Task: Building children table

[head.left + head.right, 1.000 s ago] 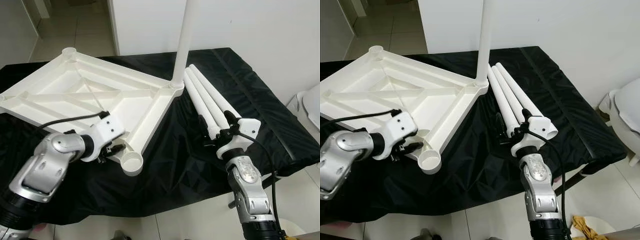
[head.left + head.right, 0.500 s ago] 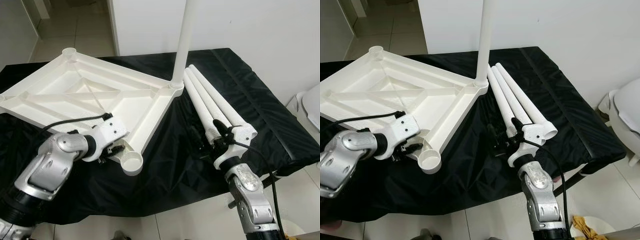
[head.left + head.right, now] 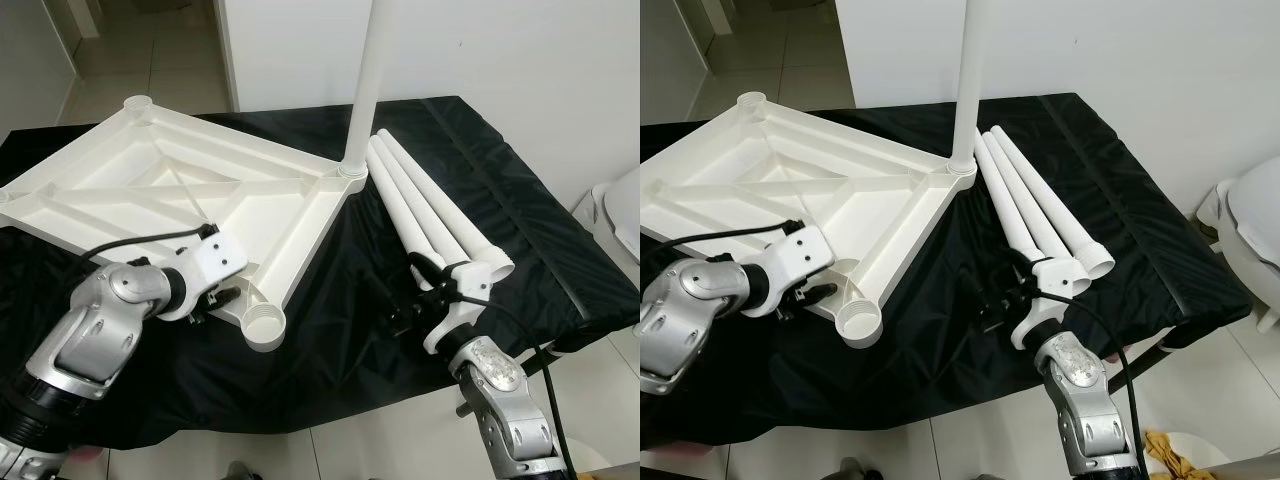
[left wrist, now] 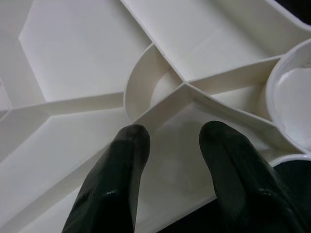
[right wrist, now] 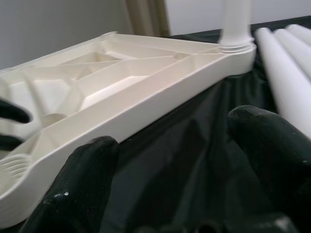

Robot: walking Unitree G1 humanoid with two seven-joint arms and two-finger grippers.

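Observation:
The white plastic tabletop point(image 3: 150, 190) lies upside down on a black-covered table point(image 3: 520, 210), ribs facing up. One white leg point(image 3: 364, 80) stands upright in its far right corner socket. The near corner socket point(image 3: 263, 328) is empty. Three loose white legs point(image 3: 425, 215) lie side by side to the right. My left gripper point(image 3: 215, 298) is open over the ribs beside the empty socket, its fingers point(image 4: 126, 150) just above the plastic. My right gripper point(image 3: 403, 312) hovers open low over the cloth, near the legs' front ends, holding nothing point(image 5: 175, 145).
A white wall stands right behind the table. A white rounded fixture point(image 3: 622, 205) sits at the right edge. Tiled floor lies below the table's near edge, with a yellowish rag point(image 3: 1165, 450) on it near my right arm.
My right gripper has drawn back from the ends of the loose legs, toward the near edge and slightly left. The left gripper shifted only slightly beside the socket.

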